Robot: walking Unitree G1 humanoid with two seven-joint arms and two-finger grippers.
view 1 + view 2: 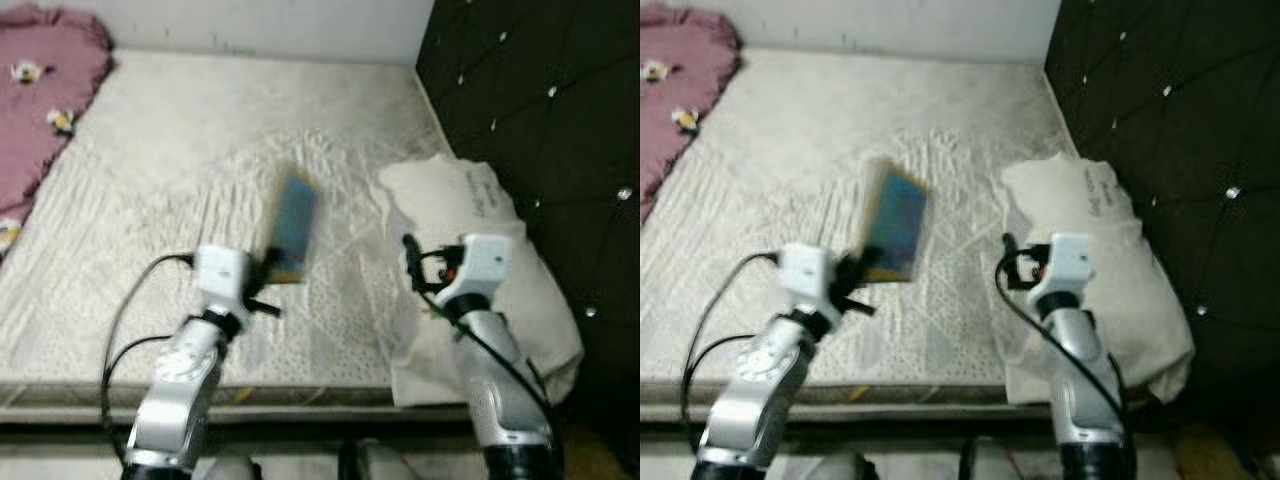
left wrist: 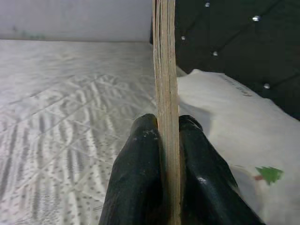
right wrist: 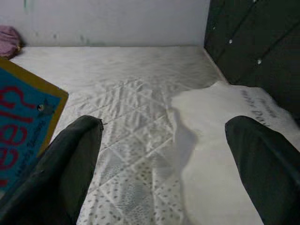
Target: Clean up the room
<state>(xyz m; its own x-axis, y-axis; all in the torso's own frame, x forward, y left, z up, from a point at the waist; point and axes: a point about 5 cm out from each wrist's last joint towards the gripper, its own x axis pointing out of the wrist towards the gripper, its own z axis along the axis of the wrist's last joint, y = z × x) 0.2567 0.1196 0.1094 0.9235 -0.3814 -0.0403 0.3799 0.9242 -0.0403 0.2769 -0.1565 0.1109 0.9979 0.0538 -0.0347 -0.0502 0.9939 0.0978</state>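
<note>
- Left gripper [image 2: 166,154] clamped on a thin book [image 1: 291,228] (blue cover, blurred), held above the bed [image 1: 200,150].
- Right gripper [image 3: 164,154] spread apart, over the white pillow [image 1: 470,260] beside the book.

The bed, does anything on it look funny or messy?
Yes. The bed is a bare mattress, and the white pillow slumps over its edge by the dark headboard. The left gripper holds a blue book above the mattress.

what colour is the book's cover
Blue with a yellow border and red lettering on the book; right wrist view shows it best.
</note>
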